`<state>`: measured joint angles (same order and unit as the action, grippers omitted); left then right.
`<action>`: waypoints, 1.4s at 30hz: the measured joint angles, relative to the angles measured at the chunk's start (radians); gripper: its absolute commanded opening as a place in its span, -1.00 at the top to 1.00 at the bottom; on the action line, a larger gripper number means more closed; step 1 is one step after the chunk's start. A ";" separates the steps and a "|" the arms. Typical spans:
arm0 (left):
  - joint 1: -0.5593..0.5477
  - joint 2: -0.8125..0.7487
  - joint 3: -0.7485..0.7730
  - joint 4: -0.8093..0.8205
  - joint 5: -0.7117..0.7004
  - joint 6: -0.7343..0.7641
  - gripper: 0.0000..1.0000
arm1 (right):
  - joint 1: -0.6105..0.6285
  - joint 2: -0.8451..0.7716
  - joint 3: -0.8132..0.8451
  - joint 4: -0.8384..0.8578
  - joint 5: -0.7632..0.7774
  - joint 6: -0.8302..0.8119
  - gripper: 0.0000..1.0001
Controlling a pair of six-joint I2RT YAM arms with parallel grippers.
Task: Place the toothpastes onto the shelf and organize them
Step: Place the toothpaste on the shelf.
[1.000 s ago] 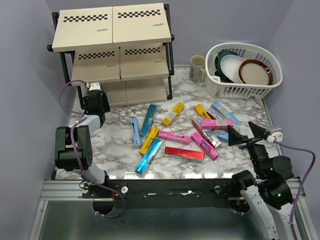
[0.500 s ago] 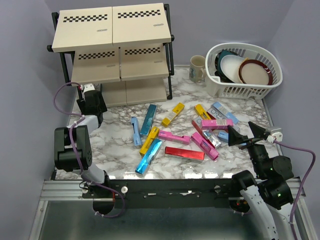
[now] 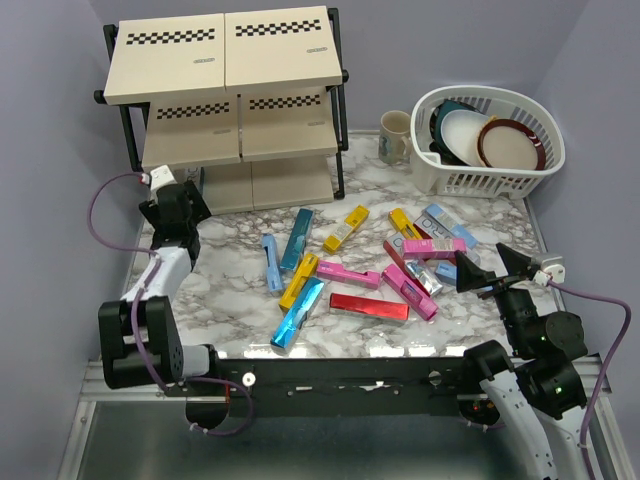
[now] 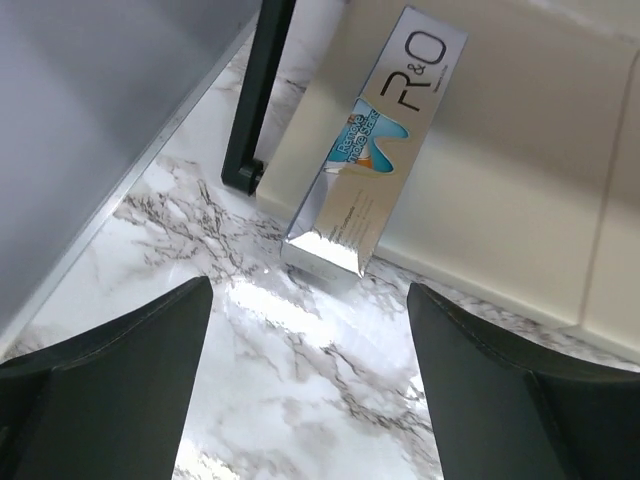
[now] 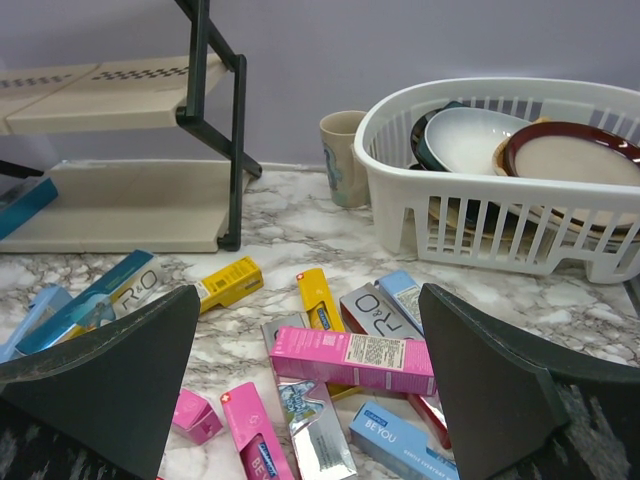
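Basically, the silver carton (image 4: 375, 140), glossy with black R&O lettering, lay slanted on the shelf (image 3: 225, 60) bottom board at 10 o'clock, beside a black leg. The left gripper (image 4: 305, 310) was open and empty just short of it. The right gripper (image 5: 308, 295) gaped at 3 o'clock over the loose cartons (image 3: 345, 265). The white basket (image 3: 490, 175) at 1 o'clock held bowls and plates (image 3: 485, 135).

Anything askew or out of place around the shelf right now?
Yes. The silver carton on the shelf's bottom board lies diagonally by the black post, its near end poking past the board's front edge rather than squared up. The left gripper is open, clear of it.
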<state>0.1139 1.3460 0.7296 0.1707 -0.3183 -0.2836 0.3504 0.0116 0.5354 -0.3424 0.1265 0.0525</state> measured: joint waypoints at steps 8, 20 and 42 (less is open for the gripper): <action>0.019 -0.133 -0.060 -0.137 -0.091 -0.264 -0.98 | 0.002 0.000 0.002 -0.003 0.000 0.000 -1.00; 0.131 0.098 0.026 -0.277 -0.087 -0.489 -0.98 | 0.002 0.000 0.002 -0.004 0.000 0.000 -1.00; 0.133 0.293 0.212 -0.259 -0.034 -0.537 -0.98 | 0.002 0.000 0.002 -0.004 0.004 -0.001 -1.00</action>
<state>0.2470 1.6386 0.9413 -0.0883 -0.3527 -0.8204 0.3527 0.0116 0.5377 -0.3462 0.1307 0.0513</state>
